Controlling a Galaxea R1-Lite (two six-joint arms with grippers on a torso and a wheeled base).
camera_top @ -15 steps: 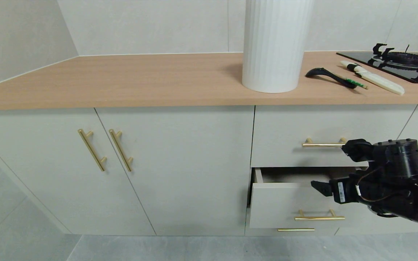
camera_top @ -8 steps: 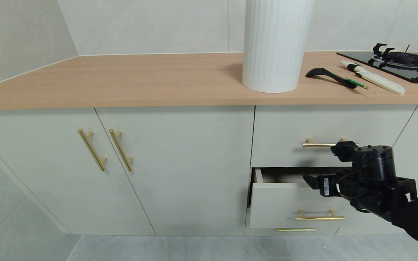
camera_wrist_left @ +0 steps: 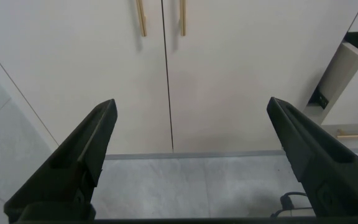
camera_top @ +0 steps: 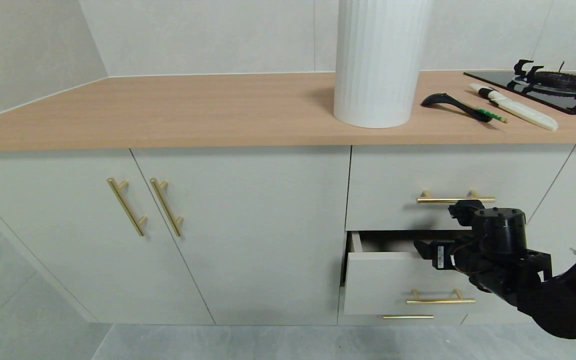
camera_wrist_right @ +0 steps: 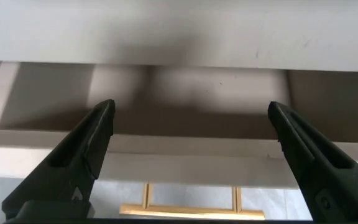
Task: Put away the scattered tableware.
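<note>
- The right end effector (camera_top: 442,228), fingers apart, has shifted closer to the part-open drawer (camera_top: 388,280) — likely to pull it wider.
- Ladle (camera_top: 450,104) and knife (camera_top: 518,114) lie on the counter (camera_top: 193,110) — untouched.

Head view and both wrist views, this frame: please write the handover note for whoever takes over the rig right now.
Right gripper: open, empty, at the top edge of the middle drawer.
Left gripper: open, empty, low, facing the cabinet doors.
Things: black ladle, green-banded stick and white knife lie on the countertop, between the white ribbed cylinder and the hob.
Done: drawer partly open.
Left: probably pull it wider, carry the three pieces in, shut it.
</note>
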